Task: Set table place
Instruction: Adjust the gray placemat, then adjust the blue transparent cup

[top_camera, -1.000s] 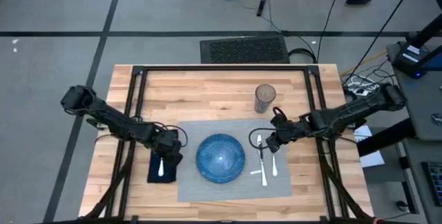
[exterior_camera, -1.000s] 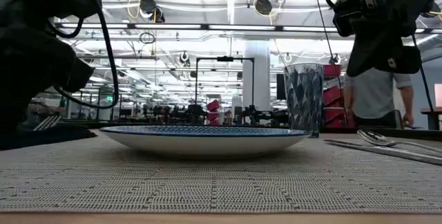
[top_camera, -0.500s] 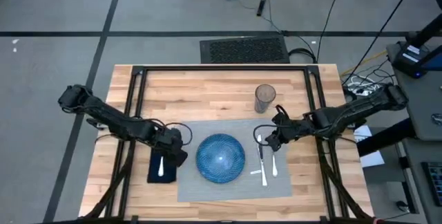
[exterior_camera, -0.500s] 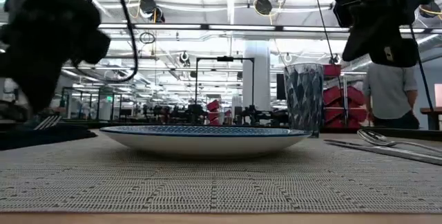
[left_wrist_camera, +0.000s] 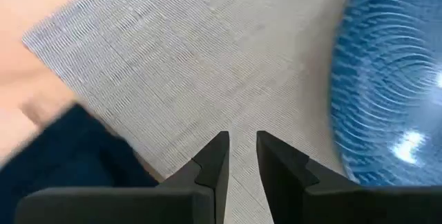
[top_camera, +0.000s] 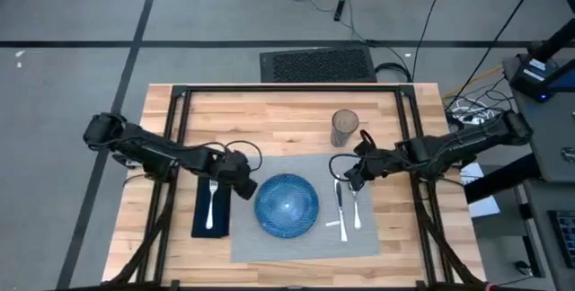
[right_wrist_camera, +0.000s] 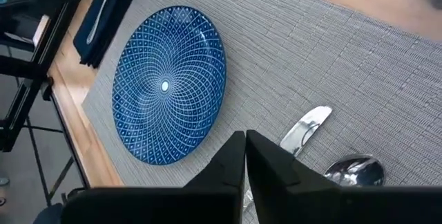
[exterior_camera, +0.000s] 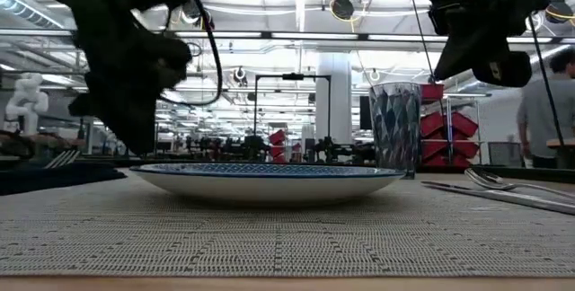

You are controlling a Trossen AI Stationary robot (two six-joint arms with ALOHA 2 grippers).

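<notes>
From overhead I see the grey placemat (top_camera: 305, 206) lying centre-bottom on the desk (top_camera: 269, 120), with the blue plate (top_camera: 287, 205) in its middle. My left pincer (top_camera: 244, 186) hangs just left of the plate, over the mat's left edge, its fingers (left_wrist_camera: 214, 160) set narrow with nothing between them. To its lower left a fork (top_camera: 211, 203) lies on the navy napkin (top_camera: 208, 210). My right pincer (top_camera: 352, 176) hovers right of centre above the knife (top_camera: 340, 212) and spoon (top_camera: 356, 212), fingers nearly together, empty. A glass (top_camera: 344, 127) stands above the mat's upper right.
</notes>
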